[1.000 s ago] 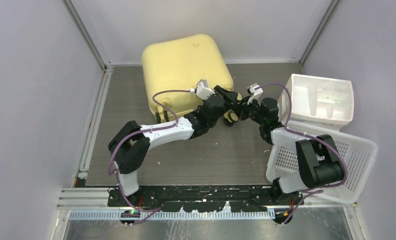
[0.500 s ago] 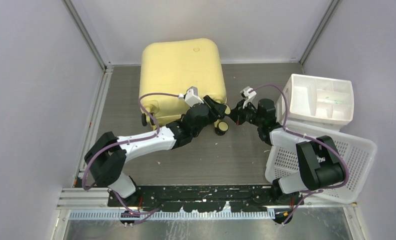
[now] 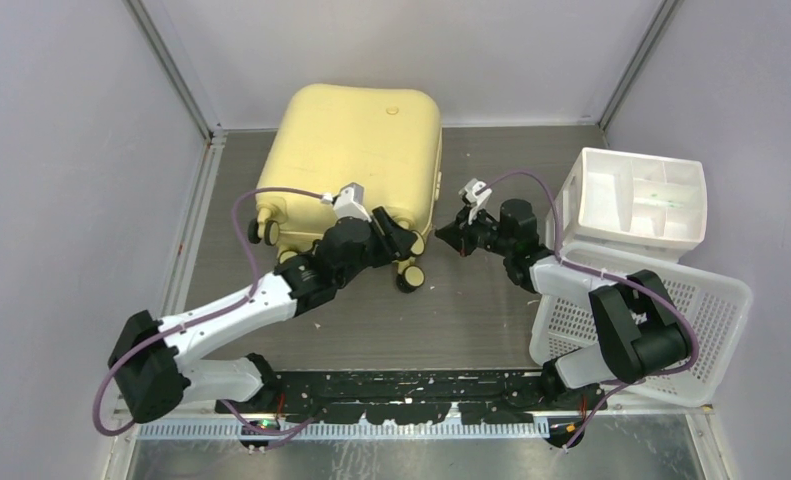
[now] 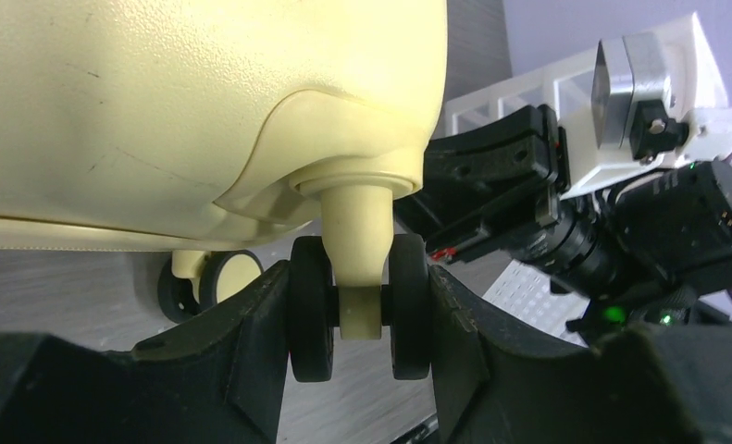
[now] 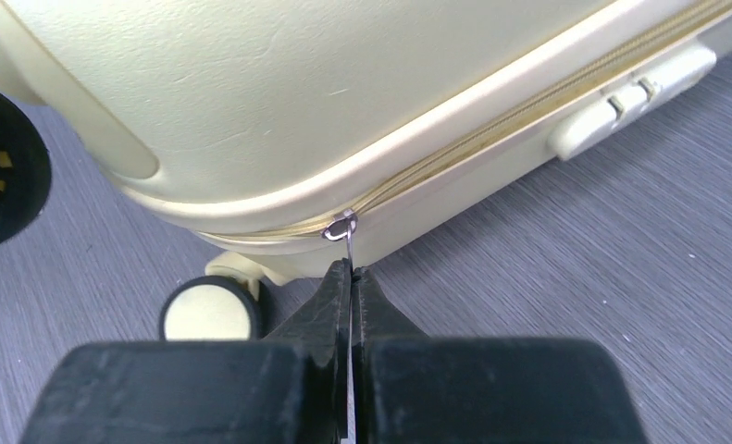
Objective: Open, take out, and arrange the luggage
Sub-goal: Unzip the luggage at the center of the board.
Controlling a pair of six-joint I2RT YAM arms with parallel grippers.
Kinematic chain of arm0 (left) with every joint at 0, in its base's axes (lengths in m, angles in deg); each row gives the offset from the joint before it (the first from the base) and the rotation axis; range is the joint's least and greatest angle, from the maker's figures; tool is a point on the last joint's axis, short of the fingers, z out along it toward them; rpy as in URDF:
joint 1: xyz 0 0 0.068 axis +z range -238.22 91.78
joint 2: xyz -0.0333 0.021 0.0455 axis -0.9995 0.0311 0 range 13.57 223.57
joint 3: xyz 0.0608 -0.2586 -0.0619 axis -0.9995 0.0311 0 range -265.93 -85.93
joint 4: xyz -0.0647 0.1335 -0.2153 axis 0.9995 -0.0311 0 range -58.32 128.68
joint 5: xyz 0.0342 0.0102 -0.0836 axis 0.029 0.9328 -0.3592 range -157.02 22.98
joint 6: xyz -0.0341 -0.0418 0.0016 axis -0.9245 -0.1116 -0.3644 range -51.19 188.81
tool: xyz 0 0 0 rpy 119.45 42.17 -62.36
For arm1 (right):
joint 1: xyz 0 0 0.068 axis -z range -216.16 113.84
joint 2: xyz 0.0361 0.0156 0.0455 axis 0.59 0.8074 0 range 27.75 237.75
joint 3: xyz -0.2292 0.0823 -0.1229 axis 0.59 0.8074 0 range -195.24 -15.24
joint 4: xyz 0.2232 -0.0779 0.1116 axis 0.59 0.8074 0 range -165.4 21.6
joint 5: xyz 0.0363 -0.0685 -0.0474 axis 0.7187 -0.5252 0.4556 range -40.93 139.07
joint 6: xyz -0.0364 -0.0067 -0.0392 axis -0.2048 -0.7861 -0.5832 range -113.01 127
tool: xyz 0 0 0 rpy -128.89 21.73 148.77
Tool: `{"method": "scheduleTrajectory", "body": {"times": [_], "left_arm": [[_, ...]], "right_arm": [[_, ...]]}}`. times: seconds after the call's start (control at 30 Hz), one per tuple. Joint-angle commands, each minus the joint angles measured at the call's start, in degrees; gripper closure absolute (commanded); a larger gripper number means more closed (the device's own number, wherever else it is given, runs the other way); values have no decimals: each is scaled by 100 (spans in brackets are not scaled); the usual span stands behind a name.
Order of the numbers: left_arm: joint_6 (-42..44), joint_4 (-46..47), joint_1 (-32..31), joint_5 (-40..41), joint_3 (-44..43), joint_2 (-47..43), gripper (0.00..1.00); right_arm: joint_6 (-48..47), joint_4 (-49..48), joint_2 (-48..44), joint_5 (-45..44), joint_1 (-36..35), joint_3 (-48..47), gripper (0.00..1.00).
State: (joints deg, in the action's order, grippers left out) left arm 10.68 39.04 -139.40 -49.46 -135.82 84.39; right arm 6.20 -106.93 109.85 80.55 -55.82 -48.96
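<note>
Suitcase (image 3: 356, 150) sits shut but partly unzipped at the back of the bench (image 3: 471, 320), left of centre. Its far end is close to the back wall and its wheel end faces the arms. It's skewed a bit, so its left near corner is nearer the side rail (image 3: 193, 215) than the rest, with a strip of bare bench between. Left hand (image 3: 396, 243) is at the right near corner, pinching a twin caster wheel (image 4: 311, 319) with one finger on each outer face. Right hand (image 5: 351, 282) is low on the suitcase's right side, fingers pressed together on the thin metal zipper pull (image 5: 343, 225), which sits right at the rounded corner of the seam. A combination lock (image 5: 630, 111) is further along that edge, and another caster (image 5: 209, 313) is just beside the hand. On the right edge of the bench, a white basket (image 3: 716, 300) and a drawer bin (image 3: 693, 215) crowd the right arm. There's open bench in front of the suitcase, between the two arms.
</note>
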Motion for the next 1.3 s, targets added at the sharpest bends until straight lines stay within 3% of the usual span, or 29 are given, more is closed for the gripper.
{"method": "scheduleTrajectory", "body": {"times": [0.0,0.53,0.77,0.97,1.27], "left_arm": [[329,319,76,-440,-166,-1180,100],[666,-2917,90,-941,-49,-3650,100],[604,-4393,90,-362,-391,-4371,100],[443,-4983,90,87,-443,-4947,100],[484,-5179,90,168,-726,-4918,100]], "right_arm": [[-440,-25,-151,-621,-48,-251,99],[-893,437,290,-1387,-170,-647,99],[-974,653,482,-1846,-130,-828,99],[-938,766,687,-1882,57,-1075,99],[-871,924,1312,-1549,191,-1726,99]]}}
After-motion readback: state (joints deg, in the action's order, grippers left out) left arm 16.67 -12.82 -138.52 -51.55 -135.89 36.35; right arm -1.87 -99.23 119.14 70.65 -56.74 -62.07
